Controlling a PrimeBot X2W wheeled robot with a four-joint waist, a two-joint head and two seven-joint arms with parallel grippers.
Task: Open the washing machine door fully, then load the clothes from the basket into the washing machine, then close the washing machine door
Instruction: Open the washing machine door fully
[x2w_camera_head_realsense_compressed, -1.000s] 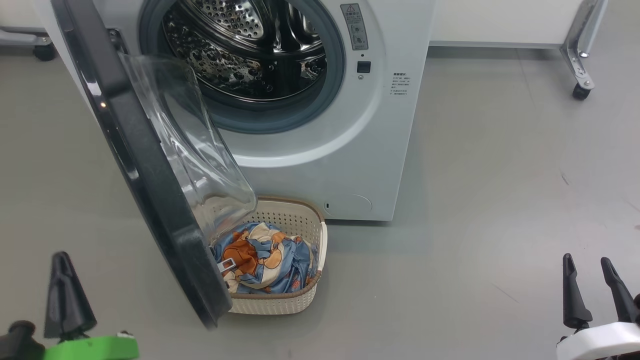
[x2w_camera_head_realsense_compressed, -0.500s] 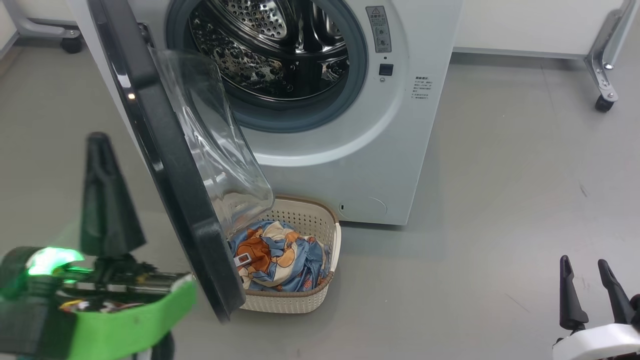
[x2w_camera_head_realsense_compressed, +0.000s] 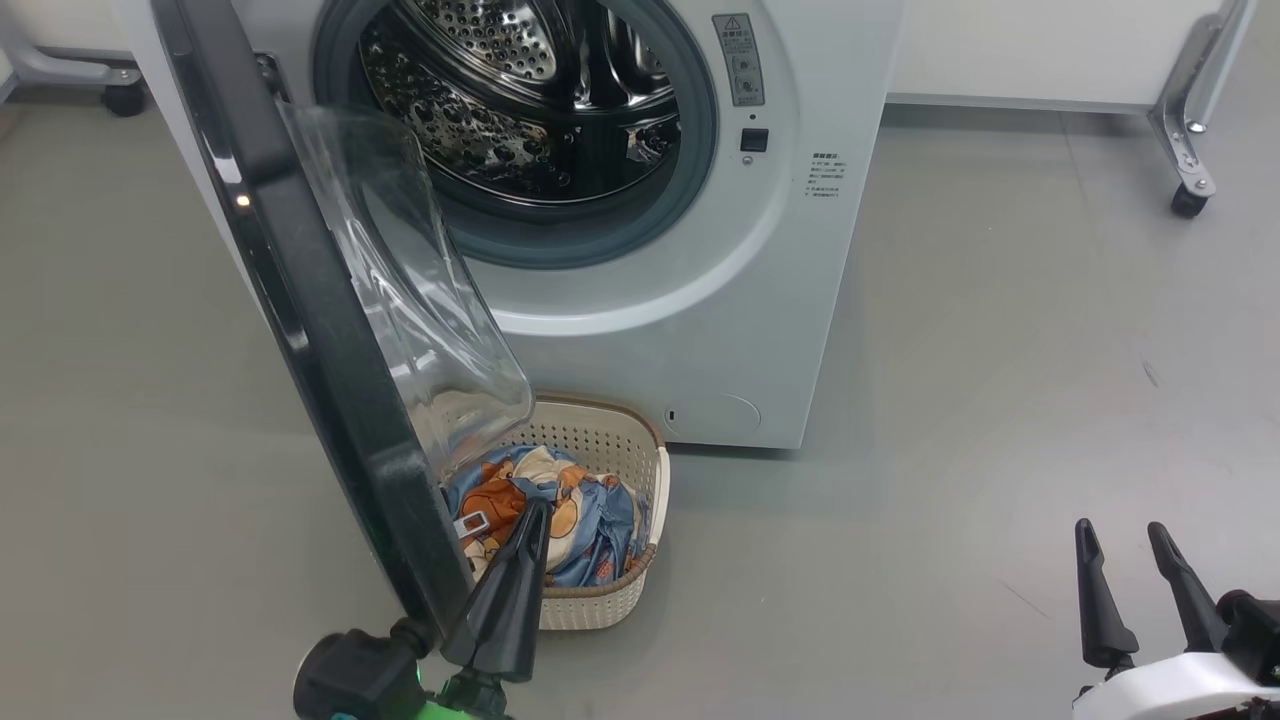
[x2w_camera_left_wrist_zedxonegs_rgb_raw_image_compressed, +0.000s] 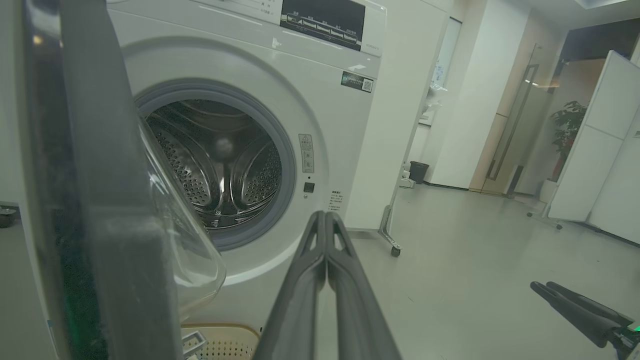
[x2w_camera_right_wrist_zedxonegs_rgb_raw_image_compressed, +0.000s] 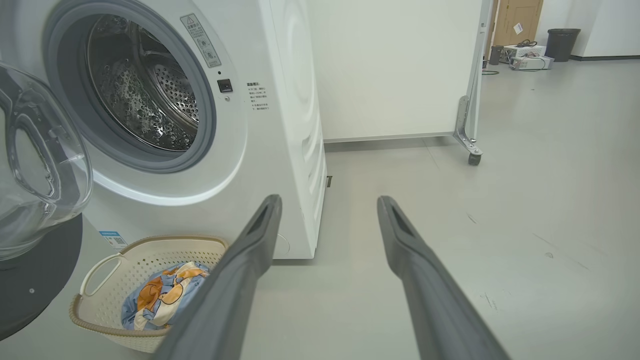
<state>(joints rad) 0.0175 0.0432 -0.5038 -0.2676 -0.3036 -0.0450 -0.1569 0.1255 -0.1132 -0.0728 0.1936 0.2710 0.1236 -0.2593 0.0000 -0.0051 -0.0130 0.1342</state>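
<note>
left gripper: fingers pressed together | glossy black-rimmed round glass door: just beside, leftward | right gripper: spread, well apart

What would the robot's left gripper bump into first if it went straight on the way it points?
The shut left gripper would probably meet the white front of the washing machine, right of its drum; depth is unclear.

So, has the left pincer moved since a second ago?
Yes: the left pincer crossed from left of the washing machine door to its right, by the basket.
</note>
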